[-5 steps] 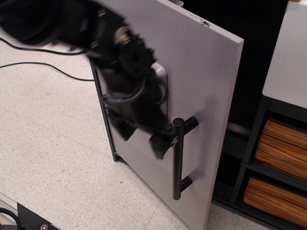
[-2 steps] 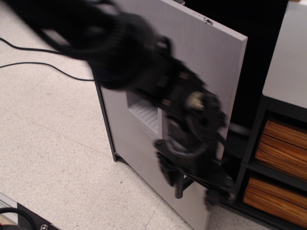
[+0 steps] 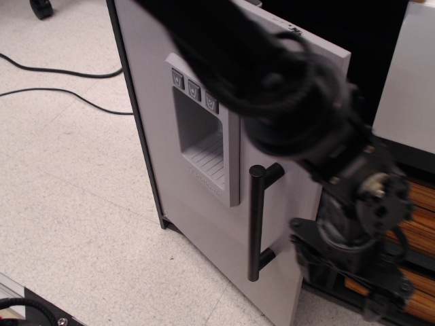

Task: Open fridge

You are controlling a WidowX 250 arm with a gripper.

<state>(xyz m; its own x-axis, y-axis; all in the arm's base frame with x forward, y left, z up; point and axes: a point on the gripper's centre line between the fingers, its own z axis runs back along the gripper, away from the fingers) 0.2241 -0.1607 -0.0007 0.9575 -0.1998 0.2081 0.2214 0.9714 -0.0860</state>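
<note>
Fridge stands on the floor left of the shelf unit, door slightly ajar. I see my gripper behind the door's free edge; it is open. Push outward steadily, clearing the handle.

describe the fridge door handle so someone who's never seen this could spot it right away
Start at the tall light-gray fridge door filling the middle of the picture. Below and to the right of its raised gray dispenser panel with three buttons stands the black vertical bar handle, held off the door by two short black pegs. It is the only black thing on the pale door face.
</note>
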